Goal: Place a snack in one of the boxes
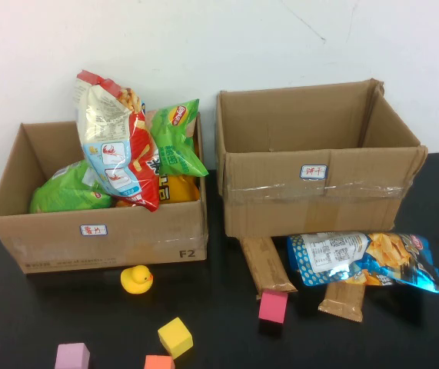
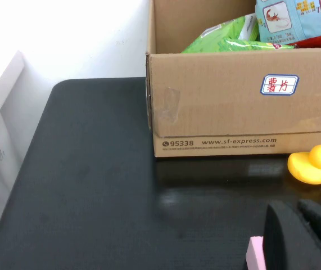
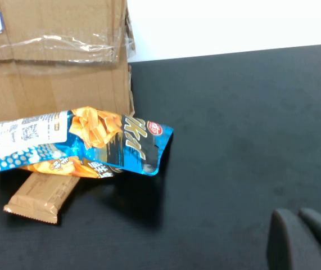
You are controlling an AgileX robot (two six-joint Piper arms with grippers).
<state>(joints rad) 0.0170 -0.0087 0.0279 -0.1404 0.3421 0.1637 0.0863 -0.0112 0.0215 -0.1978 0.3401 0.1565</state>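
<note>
Against the right box point(image 1: 319, 188), at its 6 o'clock, a blue snack bag point(image 1: 365, 260) lies on the black bench point(image 1: 404, 330) over a brown bar point(image 1: 342, 300). Left claw point(image 2: 303, 236) and right claw point(image 3: 306, 239) hover low, apart from everything; both are shut.
</note>
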